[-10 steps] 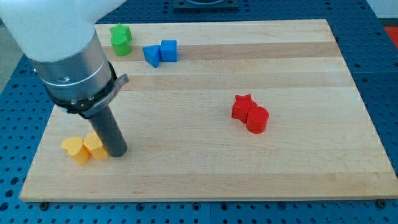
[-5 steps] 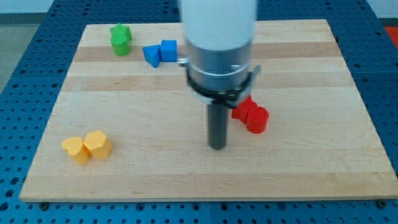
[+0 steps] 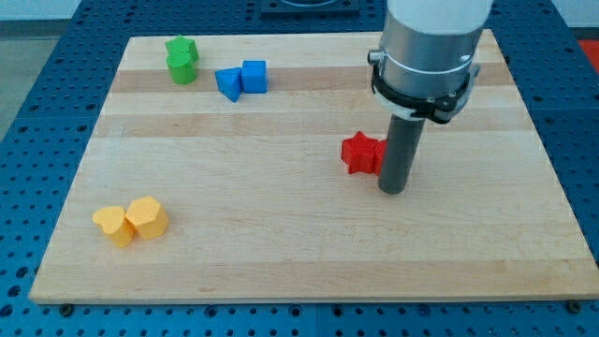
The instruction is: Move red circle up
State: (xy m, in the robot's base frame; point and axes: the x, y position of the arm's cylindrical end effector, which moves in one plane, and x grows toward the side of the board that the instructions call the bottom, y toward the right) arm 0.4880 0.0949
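Observation:
My tip (image 3: 392, 190) rests on the wooden board (image 3: 281, 253) at the right of centre. The red star (image 3: 357, 153) lies just to the tip's upper left, touching the rod's left side or nearly so. The red circle is almost wholly hidden behind the rod; only a sliver of red (image 3: 376, 161) shows between the star and the rod, so its exact place cannot be told.
A green block (image 3: 181, 58) sits at the top left. A blue block (image 3: 228, 83) and a blue cube (image 3: 254, 76) touch beside it. Two yellow blocks (image 3: 113, 226) (image 3: 147, 217) touch at the bottom left. The arm's wide body hangs over the top right.
My tip swept from the yellow blocks at the bottom left across the board to the red pair. The red star has shifted slightly up and left, and the red circle is now covered.

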